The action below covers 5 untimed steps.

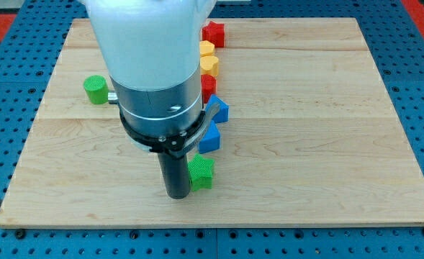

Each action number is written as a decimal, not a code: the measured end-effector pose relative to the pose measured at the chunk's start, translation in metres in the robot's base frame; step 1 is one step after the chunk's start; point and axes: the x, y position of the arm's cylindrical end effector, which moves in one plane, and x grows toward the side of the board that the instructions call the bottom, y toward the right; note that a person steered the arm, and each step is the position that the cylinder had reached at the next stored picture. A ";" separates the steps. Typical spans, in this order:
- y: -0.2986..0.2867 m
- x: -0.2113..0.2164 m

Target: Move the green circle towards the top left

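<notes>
The green circle (95, 89) is a short green cylinder on the wooden board (327, 108) at the view's left, upper part. My arm's white and grey body fills the upper middle of the view. The dark rod comes down from it and my tip (178, 194) rests on the board near the bottom middle, far to the lower right of the green circle. A green star-like block (201, 173) sits right against the rod's right side, touching or nearly touching it.
A column of blocks runs down the middle, partly hidden by the arm: a red star (213, 33), two yellow blocks (207, 49) (209, 65), a red block (209, 87), and two blue blocks (218, 109) (209, 138). A blue pegboard table surrounds the board.
</notes>
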 end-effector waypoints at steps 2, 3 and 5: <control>0.020 -0.010; -0.060 -0.008; -0.141 -0.008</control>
